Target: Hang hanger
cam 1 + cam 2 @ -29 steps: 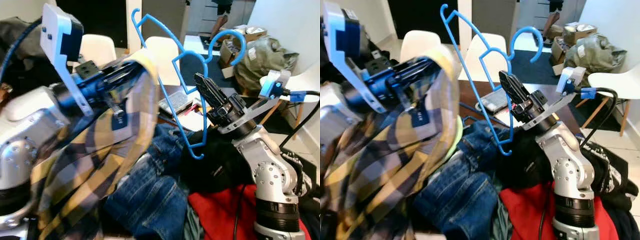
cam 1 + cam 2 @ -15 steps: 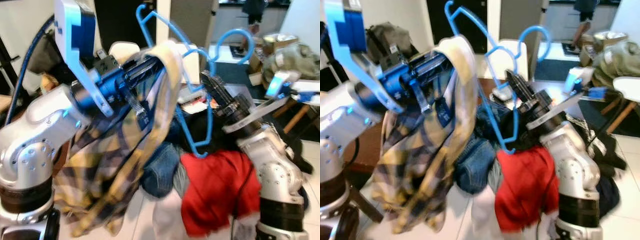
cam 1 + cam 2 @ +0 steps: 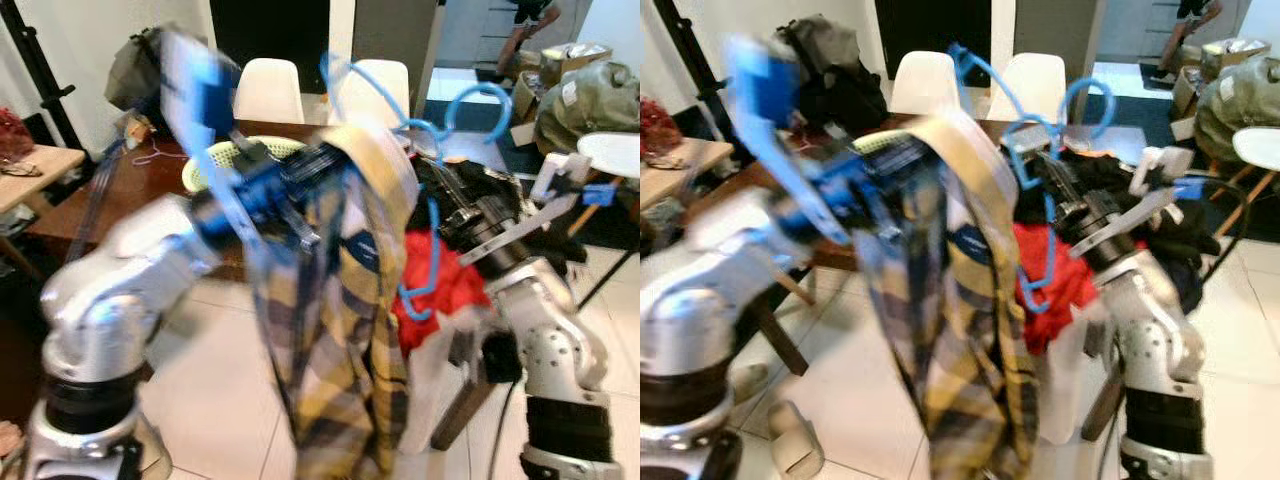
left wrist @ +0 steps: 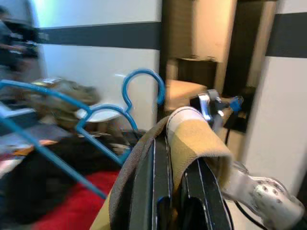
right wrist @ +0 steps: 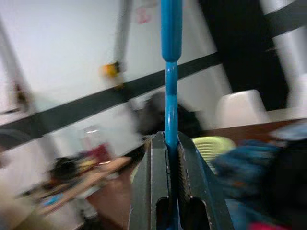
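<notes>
floor [image 3: 220, 350]: open | table [image 3: 150, 180], chairs [image 3: 268, 88]: block beyond

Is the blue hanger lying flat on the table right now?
No, the blue hanger is clamped upright between the right gripper fingers.

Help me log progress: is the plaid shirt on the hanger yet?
Not yet. The plaid shirt hangs draped over the left gripper, while the blue hanger sits beside it, clamped in the right gripper.
</notes>
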Controlling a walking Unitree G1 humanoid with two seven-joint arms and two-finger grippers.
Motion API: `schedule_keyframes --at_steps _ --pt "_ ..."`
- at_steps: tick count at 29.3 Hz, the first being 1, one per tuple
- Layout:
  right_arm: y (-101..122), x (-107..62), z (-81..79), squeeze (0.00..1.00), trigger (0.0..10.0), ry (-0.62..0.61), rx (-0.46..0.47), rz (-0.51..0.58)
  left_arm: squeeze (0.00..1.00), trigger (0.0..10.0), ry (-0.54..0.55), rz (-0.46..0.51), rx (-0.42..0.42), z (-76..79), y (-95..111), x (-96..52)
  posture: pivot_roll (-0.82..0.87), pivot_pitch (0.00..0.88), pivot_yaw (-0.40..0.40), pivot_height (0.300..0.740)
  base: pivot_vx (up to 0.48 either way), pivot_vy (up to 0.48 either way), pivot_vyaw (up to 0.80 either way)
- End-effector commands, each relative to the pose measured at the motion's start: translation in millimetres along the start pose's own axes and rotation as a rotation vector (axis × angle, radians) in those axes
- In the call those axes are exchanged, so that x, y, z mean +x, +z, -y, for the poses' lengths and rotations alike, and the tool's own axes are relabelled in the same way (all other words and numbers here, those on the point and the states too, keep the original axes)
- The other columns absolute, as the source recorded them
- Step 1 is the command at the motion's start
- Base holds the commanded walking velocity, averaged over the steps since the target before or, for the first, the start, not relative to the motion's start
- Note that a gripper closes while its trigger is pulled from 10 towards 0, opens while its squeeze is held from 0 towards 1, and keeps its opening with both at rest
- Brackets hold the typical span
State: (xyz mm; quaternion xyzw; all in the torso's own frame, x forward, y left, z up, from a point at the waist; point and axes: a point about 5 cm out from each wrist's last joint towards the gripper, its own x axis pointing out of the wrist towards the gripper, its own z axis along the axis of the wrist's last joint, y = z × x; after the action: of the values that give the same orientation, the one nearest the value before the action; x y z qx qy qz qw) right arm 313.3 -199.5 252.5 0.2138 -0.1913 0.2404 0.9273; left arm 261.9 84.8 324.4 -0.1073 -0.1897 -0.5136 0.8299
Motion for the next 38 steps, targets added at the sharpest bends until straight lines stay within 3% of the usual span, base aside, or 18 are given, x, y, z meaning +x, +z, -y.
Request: schedule_keyframes --at_steps 1,6,10,12,18,20,22,23,25,27,29,37,38 --pt "-1.8 -4.2 10.4 0.00 10.0 -0.081 -0.028 -0.011 0.00 10.0 0.017 0.006 -0.003 -4.6 -6.3 0.1 -0.01 0.000 0.008 0.740 -0.454 0.000 0.00" --pt "-15.5 -17.2 36.1 0.00 10.0 -0.270 -0.106 -0.130 0.00 10.0 0.087 -0.088 -0.051 -16.9 -41.8 -3.2 -0.04 0.000 0.012 0.740 -0.452 0.000 -0.32" --pt "-19.0 -22.6 40.9 0.00 10.0 -0.312 -0.117 -0.150 0.00 10.0 0.102 -0.132 -0.055 -18.7 -55.8 -6.5 -0.05 0.000 0.014 0.740 -0.358 0.000 -0.80" --pt "-23.2 -26.6 45.5 0.00 10.0 -0.354 -0.147 -0.180 0.00 10.0 0.115 -0.197 -0.018 -20.6 -72.5 -9.8 -0.06 0.000 0.016 0.740 -0.139 0.000 -0.80" --pt "-28.9 -31.0 50.3 0.00 10.0 -0.399 -0.197 -0.236 0.00 10.0 0.148 -0.281 0.048 -26.6 -89.9 -16.5 -0.07 0.000 0.016 0.740 0.000 0.000 -0.80" --pt "-31.0 -33.0 53.0 0.00 10.0 -0.423 -0.225 -0.262 0.00 10.0 0.175 -0.312 0.081 -32.6 -97.0 -21.0 -0.07 0.000 0.015 0.740 0.000 0.000 -0.80" --pt "-35.0 -37.5 56.3 0.00 10.0 -0.443 -0.268 -0.312 0.00 10.0 0.264 -0.395 0.185 -50.5 -107.7 -32.5 -0.08 0.000 0.014 0.740 0.000 0.000 -0.80" --pt "-35.0 -37.5 56.3 0.00 10.0 -0.443 -0.268 -0.312 0.00 10.0 0.264 -0.395 0.185 -50.5 -107.7 -32.5 -0.08 0.000 0.014 0.740 0.000 0.000 -0.80" --pt "-39.5 -40.5 55.8 0.00 10.0 -0.432 -0.288 -0.363 0.00 10.0 0.360 -0.444 0.258 -68.1 -111.0 -42.5 -0.09 0.000 0.016 0.740 0.000 0.000 -0.80" --pt "-39.5 -40.5 55.8 0.00 10.0 -0.432 -0.288 -0.363 0.00 10.0 0.360 -0.444 0.258 -68.1 -111.0 -42.5 -0.09 0.000 0.016 0.740 0.000 0.000 -0.80" --pt "-47.4 -45.4 52.6 0.00 10.0 -0.393 -0.306 -0.447 0.00 10.0 0.486 -0.476 0.318 -88.6 -109.1 -52.9 -0.10 0.000 0.020 0.740 0.000 0.000 -0.80" --pt "-51.3 -48.6 51.2 0.00 10.0 -0.377 -0.321 -0.487 0.00 10.0 0.542 -0.487 0.355 -98.7 -108.1 -57.9 -0.10 0.000 0.020 0.740 0.000 0.000 -0.80" --pt "-55.8 -60.3 48.7 0.00 10.0 -0.327 -0.315 -0.567 0.00 10.0 0.597 -0.499 0.380 -111.6 -100.2 -63.9 -0.12 0.000 0.034 0.740 0.000 0.000 -0.80"
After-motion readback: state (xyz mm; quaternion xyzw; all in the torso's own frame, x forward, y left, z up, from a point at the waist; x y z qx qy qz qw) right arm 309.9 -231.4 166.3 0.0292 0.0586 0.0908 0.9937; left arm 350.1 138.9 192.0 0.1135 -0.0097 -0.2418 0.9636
